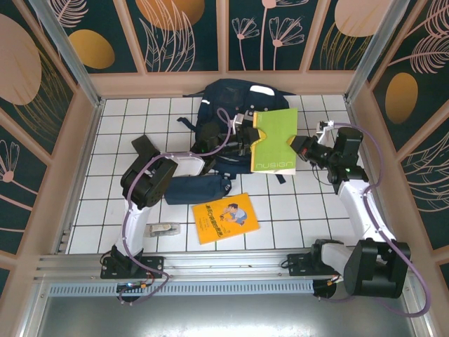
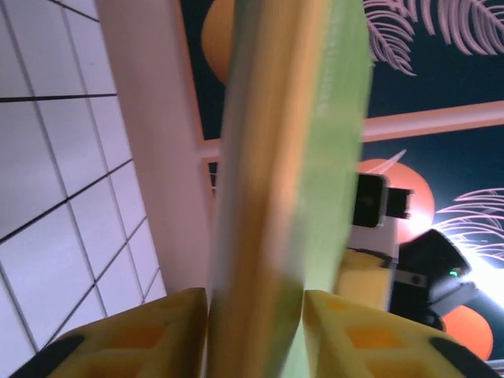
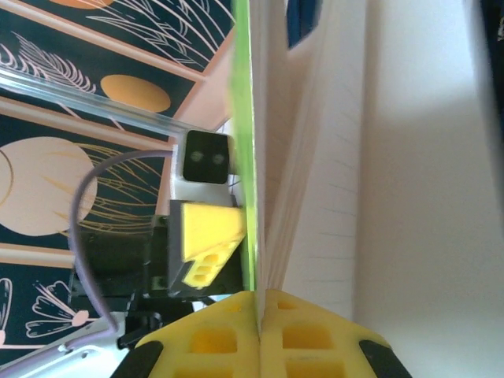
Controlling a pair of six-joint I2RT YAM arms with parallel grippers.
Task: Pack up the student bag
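Fig. Both my arms hold a lime-green softcover notebook (image 1: 273, 137) over the large navy-blue fabric backpack (image 1: 214, 98), which lies far-centre on the white-tiled bench (image 1: 126, 119). My left jaws are clenched across the whole book; my right jaws appear to pinch only its cover. Likely hazard: the loose pages fan open and snag on the bag, or the cover tears.

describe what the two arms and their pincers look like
Both the left arm and right arm have bulky black joints joined by smooth white links. A lilac cable loops along each. The right arm shows a small green light. The left pincer and right pincer have chunky yellow fingers with square recesses and black corners.
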